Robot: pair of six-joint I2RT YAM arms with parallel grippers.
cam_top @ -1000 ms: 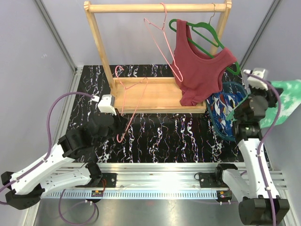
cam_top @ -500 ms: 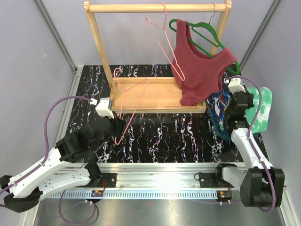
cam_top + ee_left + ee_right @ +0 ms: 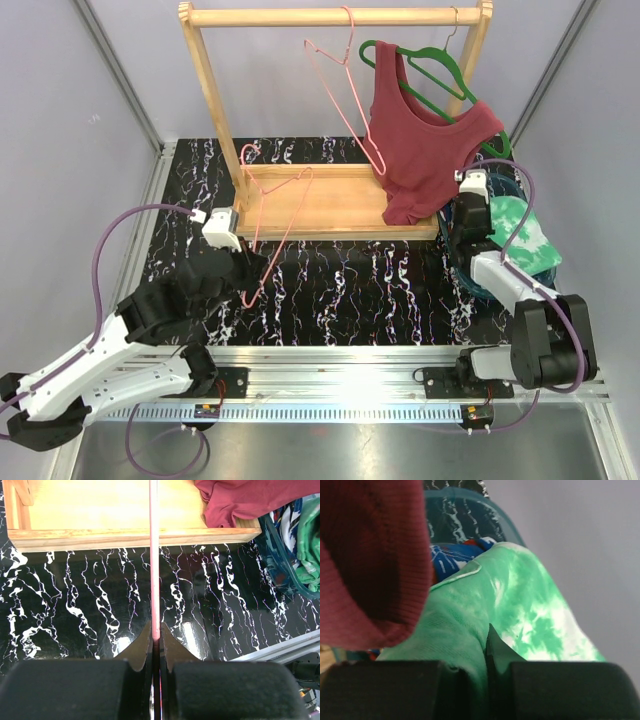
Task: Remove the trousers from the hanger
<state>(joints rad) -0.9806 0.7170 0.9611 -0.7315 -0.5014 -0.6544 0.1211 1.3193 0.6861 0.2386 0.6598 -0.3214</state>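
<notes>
Top view, near to far. At 8 o'clock we find the left gripper point(image 3: 156, 640) clenched on the thin, bare wire of a pink hanger point(image 3: 154, 555), which leans against the wooden rack point(image 3: 300, 205) above the glossy black, white-veined table point(image 3: 350, 290).

At 3 o'clock the right gripper point(image 3: 487, 645) pinches a fold of the green tie-dye trousers point(image 3: 520, 610). This soft, limp knit is draped over the blue printed trousers point(image 3: 452, 557) in a translucent teal bin point(image 3: 286, 575).

We judge both pairs to be off their hangers, with the step in hand being the deposit of the green pair. The next move calls for parting the jaws and lifting clear without snagging cloth.

At 12 o'clock hang a ribbed dark red tank top point(image 3: 425, 150) on a green hanger point(image 3: 440, 65) and a second pink hanger point(image 3: 345, 90).
</notes>
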